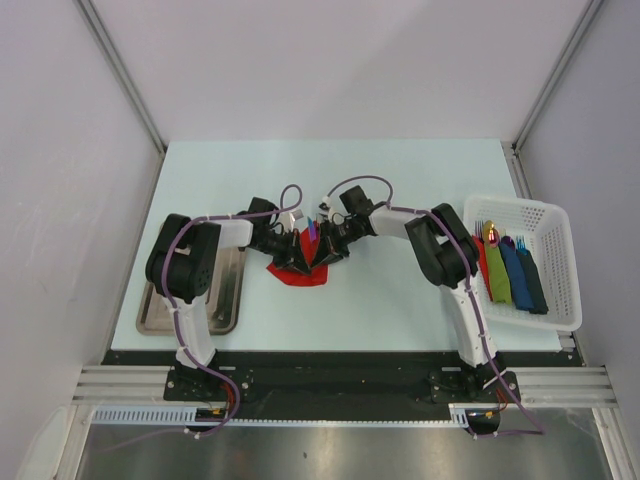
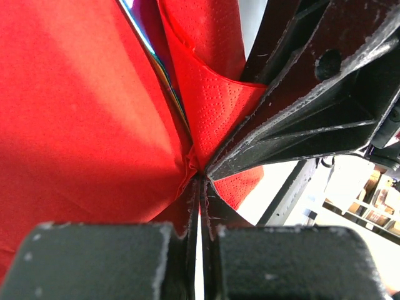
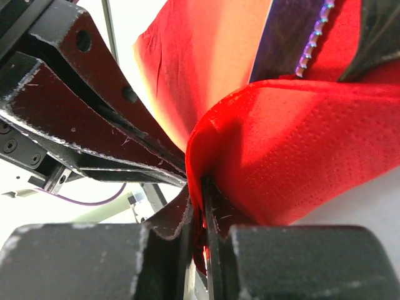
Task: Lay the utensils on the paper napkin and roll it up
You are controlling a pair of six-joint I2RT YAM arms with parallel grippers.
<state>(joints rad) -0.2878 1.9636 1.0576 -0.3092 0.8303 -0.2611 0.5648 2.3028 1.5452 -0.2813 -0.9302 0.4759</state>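
The red paper napkin [image 1: 298, 268] lies mid-table, its far part lifted and folded between both grippers. My left gripper [image 1: 287, 243] is shut on a pinch of it; in the left wrist view the gripper's tips [image 2: 200, 182] meet at a crease of the napkin [image 2: 81, 125]. My right gripper [image 1: 327, 247] is shut on a folded napkin edge [image 3: 300, 156], with red paper between its jaws [image 3: 204, 190]. An iridescent utensil [image 1: 313, 230] sticks out of the fold; its edge [image 2: 156, 69] and dark handle [image 3: 294, 37] show. Other utensils show in the basket.
A white basket [image 1: 545, 215] at the right edge holds red, green [image 1: 496, 272] and blue [image 1: 517, 272] napkin rolls with cutlery ends. A metal tray [image 1: 222, 290] lies under the left arm. The right gripper's fingers [image 2: 300, 112] sit close against the left one's.
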